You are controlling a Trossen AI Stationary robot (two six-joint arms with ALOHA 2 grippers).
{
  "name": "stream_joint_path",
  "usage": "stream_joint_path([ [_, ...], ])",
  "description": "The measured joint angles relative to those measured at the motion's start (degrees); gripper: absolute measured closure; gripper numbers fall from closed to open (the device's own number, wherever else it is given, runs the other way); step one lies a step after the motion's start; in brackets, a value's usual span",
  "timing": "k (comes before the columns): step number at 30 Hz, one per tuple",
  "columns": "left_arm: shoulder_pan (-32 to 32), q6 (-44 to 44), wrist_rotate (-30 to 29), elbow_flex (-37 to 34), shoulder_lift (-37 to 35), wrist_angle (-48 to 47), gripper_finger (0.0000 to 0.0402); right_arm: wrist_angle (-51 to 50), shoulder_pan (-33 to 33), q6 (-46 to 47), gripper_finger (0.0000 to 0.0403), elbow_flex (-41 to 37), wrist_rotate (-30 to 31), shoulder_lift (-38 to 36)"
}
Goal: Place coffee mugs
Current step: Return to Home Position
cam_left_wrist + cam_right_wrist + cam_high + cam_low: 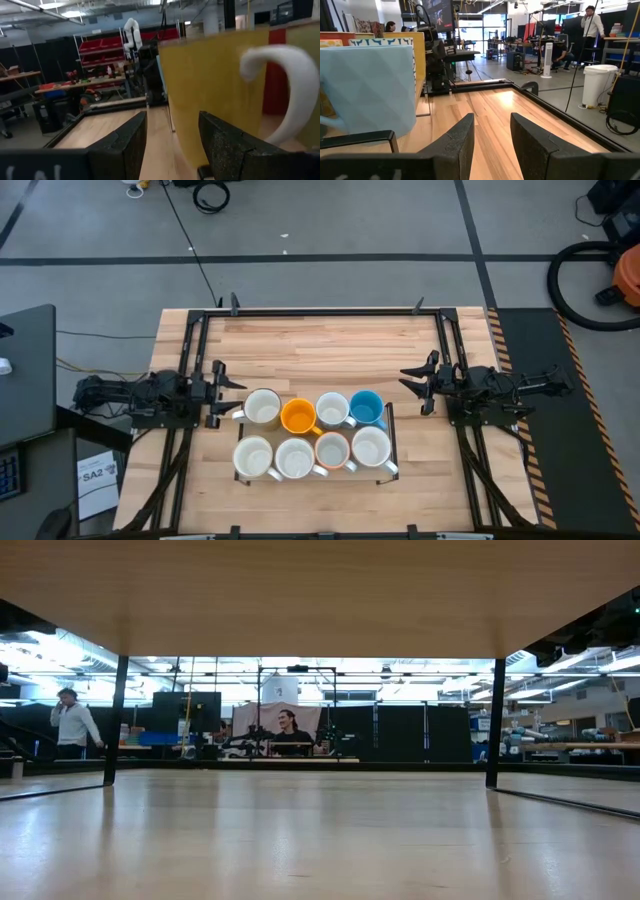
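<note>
Mugs (pixel 332 451) stand in two rows of four on a rack (pixel 391 428) on the tabletop (pixel 320 345). I see both pincers released: left pincer (pixel 228 395) just beside a white mug (pixel 262 408), right pincer (pixel 410 381) near the blue mug (pixel 366 408).

Probably robotics lab: red parts bins (pixel 100 46), workbench (pixel 87 84), monitor (pixel 439 12).

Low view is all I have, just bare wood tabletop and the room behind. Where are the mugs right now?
Observer: The high view shows eight mugs in two rows of four on a dark rack at the table's middle.
Operator: Is either gripper holding one?
Observer: No. The left gripper and right gripper are both open and empty, one on each side of the rack.
</note>
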Motion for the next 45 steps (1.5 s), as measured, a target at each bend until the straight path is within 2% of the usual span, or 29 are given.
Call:
stream_joint_path([
  [10,0.0,0.2,-0.1,0.0,0.0,-5.6,0.0216,0.0,0.0,0.0,0.0270,0.0,0.0,0.0],
  [23,0.0,-0.3,-0.1,0.1,0.0,-6.3,0.0216,0.0,0.0,0.0,0.0270,0.0,0.0,0.0],
  [33,0.0,-0.2,-0.1,-0.1,0.1,-1.4,0.0216,0.0,0.0,0.0,0.0270,0.0,0.0,0.0],
  [45,0.0,-0.2,-0.1,-0.1,0.1,-0.6,0.0216,0.0,0.0,0.0,0.0270,0.0,0.0,0.0],
])
